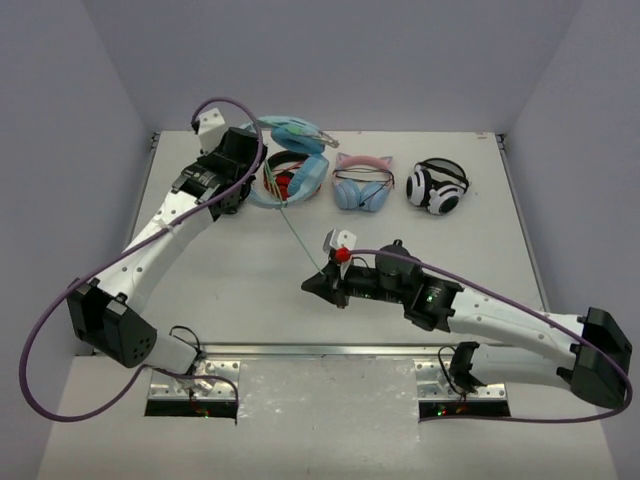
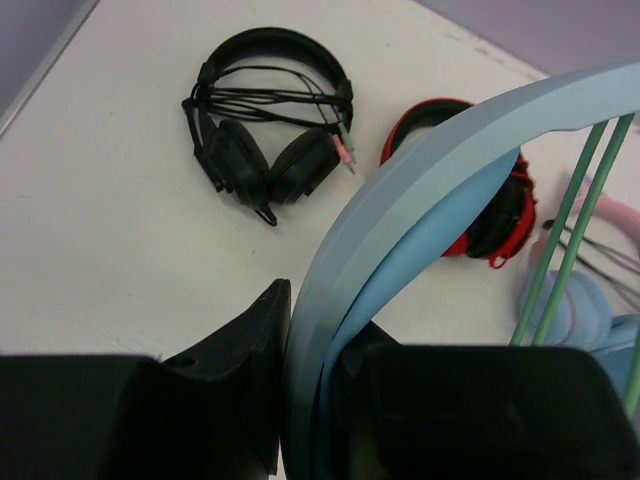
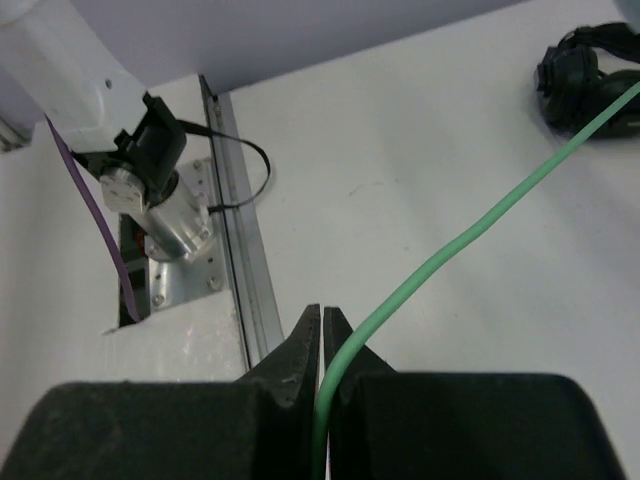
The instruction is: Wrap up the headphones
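The light-blue headphones [image 1: 300, 150] are held up at the back left, tilted over a red-and-black pair. My left gripper [image 1: 248, 170] is shut on their plain blue headband [image 2: 400, 190], which passes between the jaws in the left wrist view, at my left gripper [image 2: 322, 325]. Two strands of the pale-green cable [image 2: 565, 225] span the headphones' opening, off to the right. The cable [image 1: 298, 235] runs taut from the headphones down to my right gripper [image 1: 316, 283], which is shut on it. In the right wrist view the cable [image 3: 470, 240] leaves my right gripper [image 3: 322, 318] towards the upper right.
A red-and-black pair [image 1: 283, 182] lies under the blue headphones. A pink cat-ear pair [image 1: 361, 186] and a white-and-black pair [image 1: 437, 186] lie along the back. A black pair [image 2: 268, 130] lies by the left gripper. The left arm's base [image 3: 150, 170] and a metal rail are at the near edge.
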